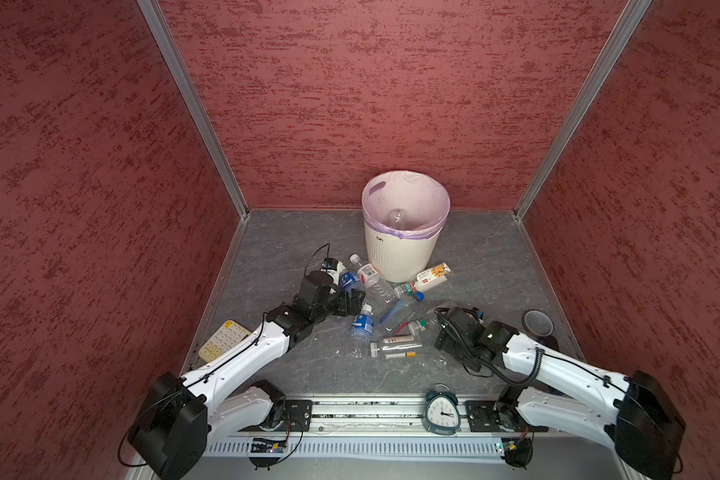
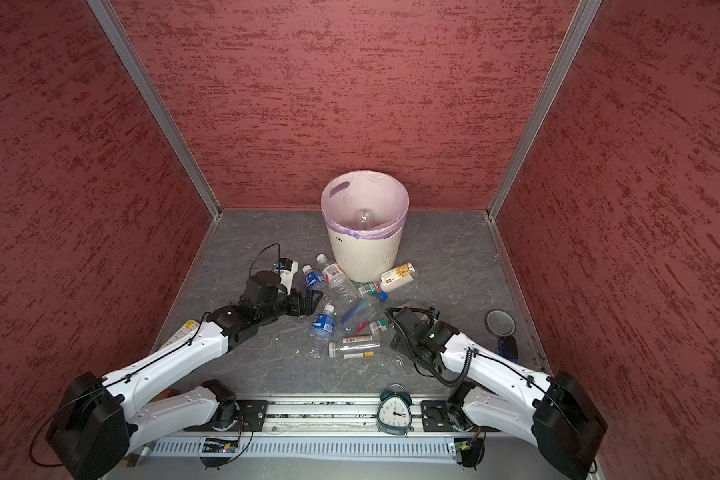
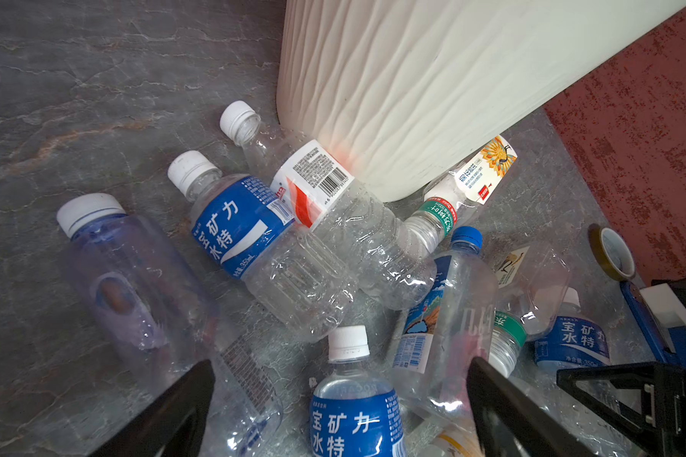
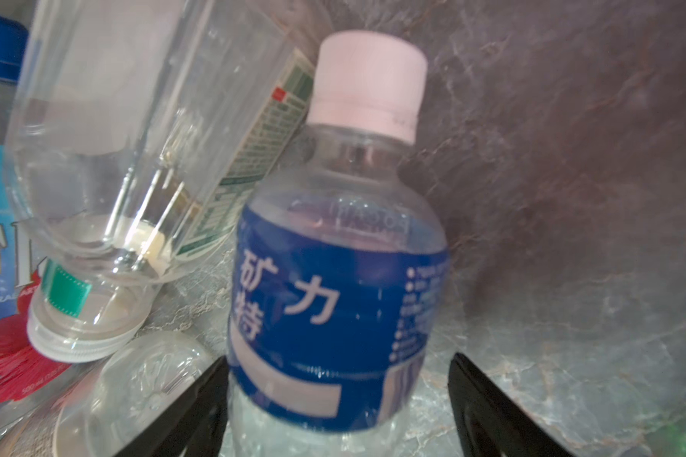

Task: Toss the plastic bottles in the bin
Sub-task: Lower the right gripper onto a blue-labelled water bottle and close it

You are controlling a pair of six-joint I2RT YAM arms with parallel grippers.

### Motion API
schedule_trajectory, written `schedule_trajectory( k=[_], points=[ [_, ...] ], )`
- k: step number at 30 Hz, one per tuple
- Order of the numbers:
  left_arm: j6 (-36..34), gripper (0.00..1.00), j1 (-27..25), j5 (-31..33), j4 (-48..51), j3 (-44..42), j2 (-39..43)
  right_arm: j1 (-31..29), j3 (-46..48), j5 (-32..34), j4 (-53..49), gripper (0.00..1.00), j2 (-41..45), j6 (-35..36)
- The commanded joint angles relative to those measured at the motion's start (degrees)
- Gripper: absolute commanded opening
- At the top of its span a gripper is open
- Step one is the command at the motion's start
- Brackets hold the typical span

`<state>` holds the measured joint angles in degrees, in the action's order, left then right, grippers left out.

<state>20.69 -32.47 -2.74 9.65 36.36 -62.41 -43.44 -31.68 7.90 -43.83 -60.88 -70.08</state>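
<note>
The cream ribbed bin [image 1: 400, 253] with a lilac liner stands at the back, one clear bottle [image 1: 396, 218] inside it. Several plastic bottles lie piled in front of it, among them a red-white labelled one [image 1: 368, 274] and a white-orange one [image 1: 433, 276]. My left gripper [image 3: 341, 376] hangs open over the pile's left side, a blue-labelled, white-capped bottle [image 3: 353, 419] lying between its fingers untouched. My right gripper [image 4: 339, 372] is open around another blue-labelled bottle [image 4: 337, 300]. One finger [image 4: 210, 391] touches it; the other stands clear.
A cream keypad [image 1: 223, 338] lies under the left arm. A teal alarm clock [image 1: 442, 411] stands on the front rail. A tape roll [image 1: 537, 322] and a blue tool [image 2: 508, 347] sit at the right. Red walls enclose the grey floor on three sides.
</note>
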Motion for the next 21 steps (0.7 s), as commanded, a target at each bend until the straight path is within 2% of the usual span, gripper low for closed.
schedule_trajectory(
  k=[1, 18, 21],
  points=[
    [-0.7, 1.00, 0.2, 0.8, 1.5, -0.6, 1.4, 0.7, 0.5, 0.0, 1.2, 0.84, -0.1, -1.3],
    [0.2, 1.00, 0.3, 1.0, 2.5, -0.5, 0.8, 1.7, 3.3, 1.4, 4.2, 0.69, -0.5, -0.1],
    [0.7, 1.00, 0.4, 1.0, 2.5, -0.6, 0.7, 1.7, 3.6, 1.5, 5.0, 0.61, -0.6, 0.7]
  ],
)
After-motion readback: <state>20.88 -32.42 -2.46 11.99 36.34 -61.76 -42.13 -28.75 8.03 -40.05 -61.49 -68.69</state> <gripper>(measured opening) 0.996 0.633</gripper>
